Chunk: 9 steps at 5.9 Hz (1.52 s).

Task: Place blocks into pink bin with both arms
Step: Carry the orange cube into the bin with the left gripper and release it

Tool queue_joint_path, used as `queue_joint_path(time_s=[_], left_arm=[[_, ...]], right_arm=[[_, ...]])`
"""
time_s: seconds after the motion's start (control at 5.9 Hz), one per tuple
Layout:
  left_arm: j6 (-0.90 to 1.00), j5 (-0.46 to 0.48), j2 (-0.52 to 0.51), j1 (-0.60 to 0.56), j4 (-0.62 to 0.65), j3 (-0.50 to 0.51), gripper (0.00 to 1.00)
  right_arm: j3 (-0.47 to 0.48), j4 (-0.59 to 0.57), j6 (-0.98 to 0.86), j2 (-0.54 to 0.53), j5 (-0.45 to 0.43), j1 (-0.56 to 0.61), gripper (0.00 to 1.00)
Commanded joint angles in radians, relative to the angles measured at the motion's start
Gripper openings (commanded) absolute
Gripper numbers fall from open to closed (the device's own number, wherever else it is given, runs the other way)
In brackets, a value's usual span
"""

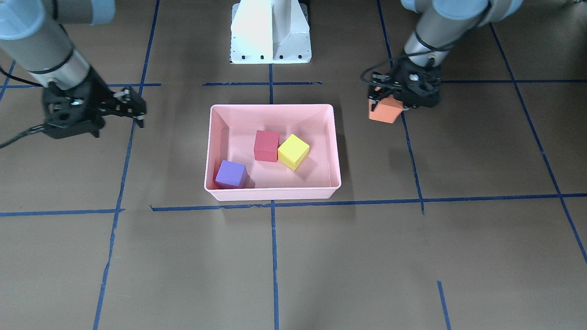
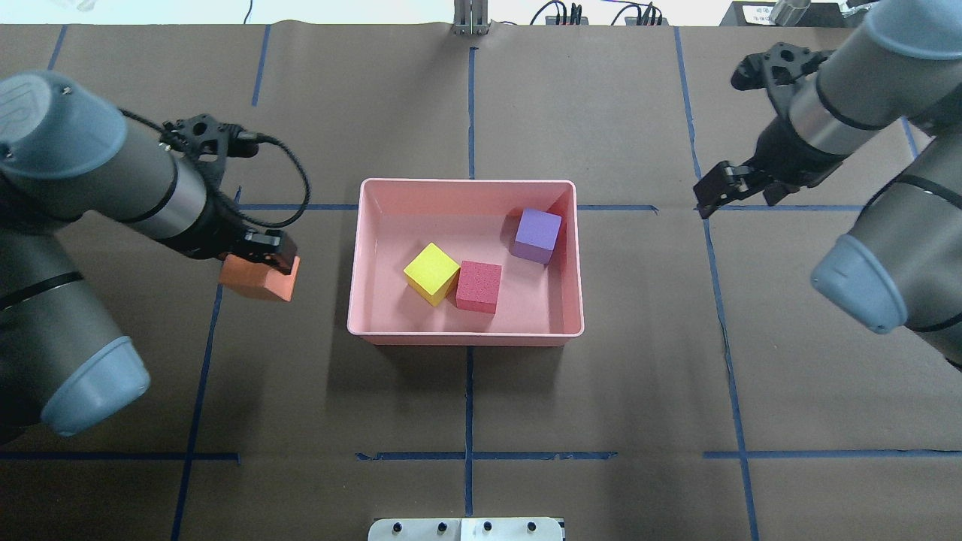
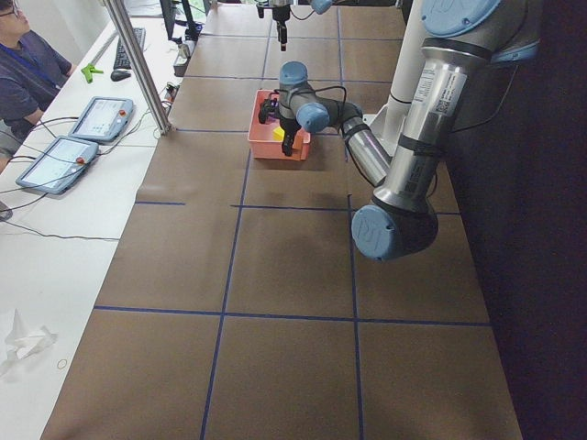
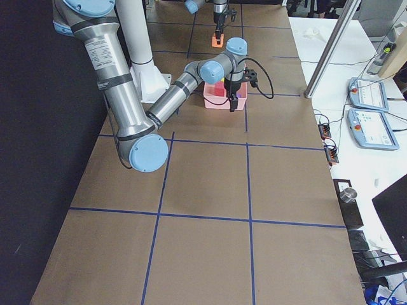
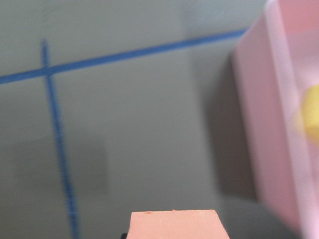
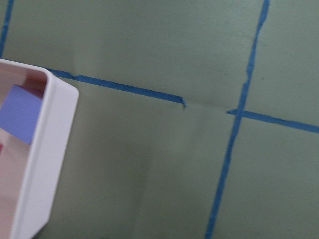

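Note:
The pink bin [image 2: 466, 182] [image 1: 270, 107] sits mid-table and holds the red block [image 2: 479, 285] [image 1: 266, 145], the yellow block [image 2: 431, 273] [image 1: 293, 151] and the purple block [image 2: 537, 234] [image 1: 231, 174]. My left gripper [image 2: 267, 259] [image 1: 390, 98] is shut on the orange block [image 2: 255, 279] [image 1: 384, 112] [image 5: 174, 225], held high above the table beside the bin's left wall [image 5: 259, 124]. My right gripper [image 2: 714, 195] [image 1: 133, 107] is open and empty, off the bin's far right corner. The right wrist view shows the bin rim [image 6: 50, 149] and the purple block [image 6: 20, 112].
The white base pedestal [image 1: 270, 32] stands behind the bin on the robot's side. Blue tape lines [image 2: 470, 398] grid the brown table. An operator [image 3: 27, 64] and tablets [image 3: 92, 119] are at a side desk beyond the table's far edge.

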Motion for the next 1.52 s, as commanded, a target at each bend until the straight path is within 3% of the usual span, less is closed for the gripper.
queue_joint_path(time_s=[0.0,0.17,0.34,0.51,0.68,1.02,1.35], left_arm=[[-0.150,0.010,-0.206,0.058,0.111,0.080,0.44],[-0.180,0.070,-0.245,0.098,0.099,0.131,0.46],[-0.213,0.101,-0.275,0.120,0.074,0.183,0.85],[-0.206,0.103,-0.270,0.120,0.073,0.178,1.00],[-0.160,0.099,-0.261,0.105,0.086,0.158,1.00],[0.058,0.073,-0.129,0.024,0.088,0.069,1.00],[0.445,-0.080,0.015,-0.187,0.088,0.062,1.00]], right_arm=[[0.019,0.004,-0.238,-0.132,0.061,0.119,1.00],[0.038,0.006,-0.319,-0.192,0.073,0.162,1.00],[0.041,0.006,-0.369,-0.226,0.073,0.186,1.00],[0.041,0.006,-0.398,-0.246,0.075,0.204,1.00],[0.039,0.004,-0.448,-0.272,0.075,0.230,1.00],[0.038,0.004,-0.580,-0.350,0.076,0.305,1.00],[0.032,0.004,-0.758,-0.485,0.092,0.437,1.00]])
